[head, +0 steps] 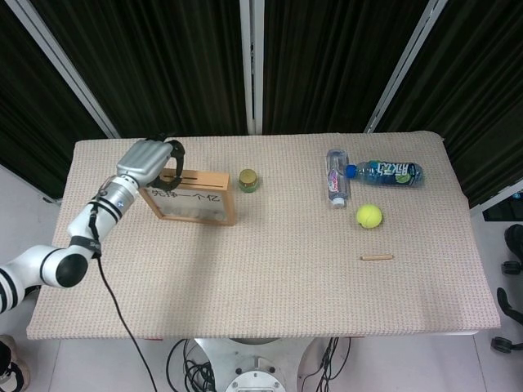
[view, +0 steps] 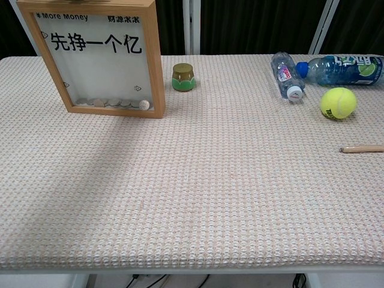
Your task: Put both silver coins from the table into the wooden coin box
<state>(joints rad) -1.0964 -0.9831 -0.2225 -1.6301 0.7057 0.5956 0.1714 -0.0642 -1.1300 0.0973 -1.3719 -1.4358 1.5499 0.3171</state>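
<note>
My left hand (head: pixel 149 160) sits above the far-left end of the wooden coin box (head: pixel 191 197), at the left rear of the table (head: pixel 270 269).

Going from near to far in the chest view, I see first bare woven cloth, then a wooden stick (view: pixel 362 148) at the right, a tennis ball (view: pixel 338 102), two plastic bottles (view: pixel 286 74) lying down, and a small green jar (view: pixel 183 77) just beside the box. The box stands upright with its long side running left to right and its glass front facing me. The frame is light wood, the white panel has black characters, and silver coins (view: pixel 117 103) lie in a row on the bottom. Only the head view shows the slot on top and my hand; its dark fingers curl down by the slot end, but I cannot tell if they pinch anything. My right hand appears in neither view.
</note>
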